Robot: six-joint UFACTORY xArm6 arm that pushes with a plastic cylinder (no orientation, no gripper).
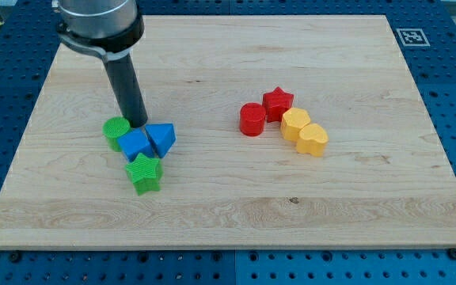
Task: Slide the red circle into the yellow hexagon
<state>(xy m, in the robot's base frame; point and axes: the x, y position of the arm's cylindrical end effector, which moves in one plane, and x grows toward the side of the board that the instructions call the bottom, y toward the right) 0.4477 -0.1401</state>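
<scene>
Board (228, 198): pale wood plank on a blue pegboard, blocks in two clusters, left and right of centre.
Arm: the dark rod comes down from the far left, nowhere near the job yet.
Left cluster: green round block (116, 131), blue block (136, 145), blue triangle (163, 138), green star (145, 173) nearest, all packed together.
Right cluster: red circle (252, 119) sits just left of the yellow hexagon (294, 123), a small gap between; red star (277, 103) behind them, yellow heart (313, 139) touching the hexagon's near-right side.
My tip (139, 124): bare rod, nothing to open or close, holding nothing; it looks pressed against the far edge of the blue block, beside the green round one.
Next, I'd judge: swing round to the circle's left and push right.
</scene>
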